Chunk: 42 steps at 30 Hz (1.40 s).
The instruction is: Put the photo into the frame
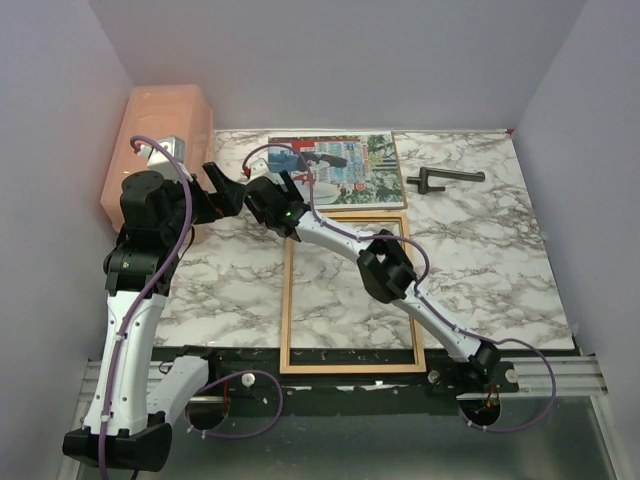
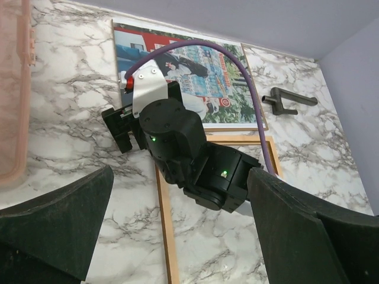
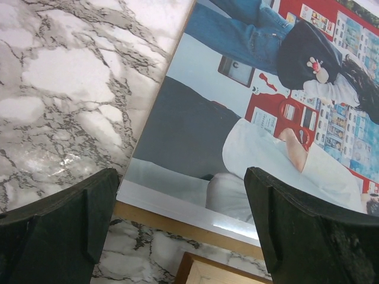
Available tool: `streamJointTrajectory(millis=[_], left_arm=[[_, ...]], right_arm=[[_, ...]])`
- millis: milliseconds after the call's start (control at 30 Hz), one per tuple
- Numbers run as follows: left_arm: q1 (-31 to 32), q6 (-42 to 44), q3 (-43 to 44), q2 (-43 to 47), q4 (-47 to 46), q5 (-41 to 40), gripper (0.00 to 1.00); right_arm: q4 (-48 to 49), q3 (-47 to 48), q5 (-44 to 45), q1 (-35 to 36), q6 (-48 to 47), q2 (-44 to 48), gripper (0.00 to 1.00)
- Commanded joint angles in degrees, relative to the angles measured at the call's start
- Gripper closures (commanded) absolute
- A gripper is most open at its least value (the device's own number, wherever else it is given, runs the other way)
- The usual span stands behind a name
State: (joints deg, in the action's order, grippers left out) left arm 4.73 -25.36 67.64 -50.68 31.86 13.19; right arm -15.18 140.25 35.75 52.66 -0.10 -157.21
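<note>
Photo (image 3: 249, 118): flat on the table (image 1: 500, 250), just past the frame's (image 1: 350, 367) far rail, outside it.
Right gripper (image 3: 180, 177): jaws wide, empty, over photo's near-left corner.
Left gripper (image 2: 180, 174): jaws wide, empty, raised left of photo.

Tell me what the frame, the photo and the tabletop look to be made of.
The frame is likely wood: orange-brown, matte, with narrow rails that show no glare. The photo looks like glossy printed paper or thin card, a flat sheet with light glare along its white edge. The tabletop has a marble look, grey veins on white with a slight sheen; whether it is real stone or printed laminate cannot be told.
</note>
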Motion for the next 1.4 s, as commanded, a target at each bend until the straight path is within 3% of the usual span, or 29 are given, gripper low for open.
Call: streamJointTrajectory(millis=[0,200,567,767,1067,1167,1267,1367], left_arm=[[0.11,-0.28,-0.86,0.24,-0.92,2.27,0.01],[0.11,-0.78,-1.80,0.21,-1.40,2.78,0.01],[0.10,-1.26,-3.11,0.83,-1.73,3.42,0.02],[0.10,-1.59,-3.96,1.45,-1.80,3.51,0.01],[0.11,-1.62,-4.70,2.06,-2.04,3.40,0.02],[0.10,-1.79,-4.96,2.17,-2.08,3.42,0.01],[0.12,-1.96,-5.06,2.32,-2.00,3.42,0.02],[0.10,-2.06,-5.32,2.55,-1.80,3.34,0.01]], right_arm=[[-2.64,0.63,-0.78,-2.17,2.10,4.87,0.04],[-5.47,-0.67,-6.28,-4.61,5.89,8.06,0.04],[-5.31,-9.91,-6.62,-5.20,3.69,15.28,0.07],[-5.38,-12.43,-8.03,-5.20,2.09,16.02,0.23],[-1.68,-21.48,-12.41,-5.04,-1.36,21.87,0.79],[-0.52,-24.12,-13.25,-4.79,-2.46,23.88,0.92],[-0.55,-25.86,-14.06,-4.37,-2.89,25.50,0.99],[-0.55,-28.19,-15.34,-3.67,-3.12,27.63,0.99]])
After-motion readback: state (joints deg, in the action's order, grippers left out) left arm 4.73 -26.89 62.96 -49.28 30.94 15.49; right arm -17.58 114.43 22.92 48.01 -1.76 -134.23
